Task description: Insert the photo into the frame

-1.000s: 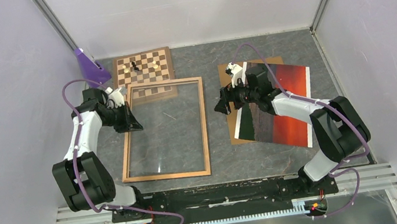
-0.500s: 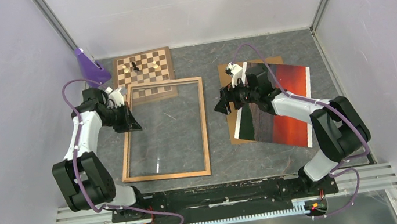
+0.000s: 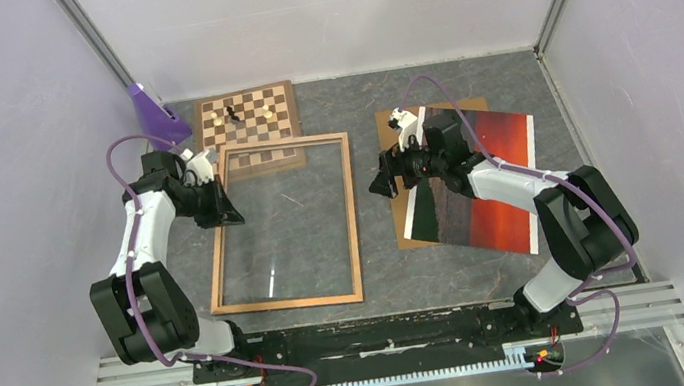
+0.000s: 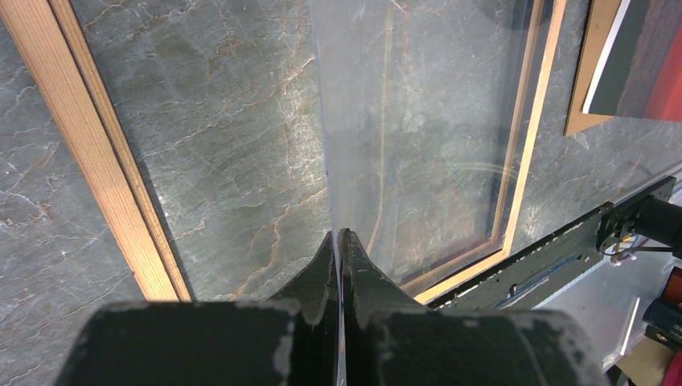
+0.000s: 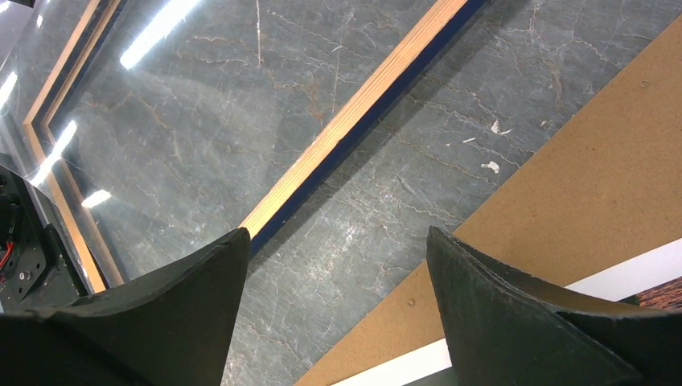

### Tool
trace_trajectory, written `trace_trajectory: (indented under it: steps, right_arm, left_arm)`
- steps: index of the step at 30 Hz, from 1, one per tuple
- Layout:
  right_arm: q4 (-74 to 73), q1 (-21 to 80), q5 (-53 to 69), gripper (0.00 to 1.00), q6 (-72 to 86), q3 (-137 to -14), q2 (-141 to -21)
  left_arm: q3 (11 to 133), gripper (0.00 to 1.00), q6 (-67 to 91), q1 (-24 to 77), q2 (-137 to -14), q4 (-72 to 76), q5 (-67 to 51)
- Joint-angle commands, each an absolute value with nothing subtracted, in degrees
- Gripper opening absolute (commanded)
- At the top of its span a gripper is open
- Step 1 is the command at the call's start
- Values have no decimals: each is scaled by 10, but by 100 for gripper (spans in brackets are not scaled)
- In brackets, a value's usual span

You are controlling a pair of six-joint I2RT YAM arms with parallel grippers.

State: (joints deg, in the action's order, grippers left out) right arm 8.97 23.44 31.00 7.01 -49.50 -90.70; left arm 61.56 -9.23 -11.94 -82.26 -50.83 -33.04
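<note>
The frame (image 3: 353, 212) lies flat at centre left with its light wood back up; its rail (image 4: 104, 161) also runs down the left wrist view. My left gripper (image 3: 230, 214) is at the frame's left rail, shut on the edge of a clear pane (image 4: 418, 121) that spans the opening; the edge sits between the closed fingertips (image 4: 338, 241). The photo (image 3: 493, 182), a red-orange sunset print, lies face up and askew on the brown backing board (image 3: 399, 220) at the right. My right gripper (image 3: 384, 185) hovers open over the board's left edge (image 5: 579, 185), holding nothing; the photo's white edge strip (image 5: 635, 269) lies beside one finger.
A chessboard (image 3: 247, 117) with a few pieces lies behind the frame, its near edge showing inside the frame's opening. A purple object (image 3: 153, 113) stands in the back left corner. Bare grey table (image 5: 402, 201) separates the frame's right rail (image 5: 354, 112) from the board.
</note>
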Motion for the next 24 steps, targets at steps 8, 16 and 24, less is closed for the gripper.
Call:
trace_trajectory:
  steps: [8,16,24]
  right_arm:
    - [104,233,317,83,63,-497,-898]
    - [104,233,318,83,63,-497,-899]
    - [103,233,319,83,62,-497,-898]
  left_arm:
    - [634,2,-122,-124,-817,-500,-323]
    - [633,2,-120,-124,-813,-499,-318]
    - [631,2,-117,-124,-810,-497,-315]
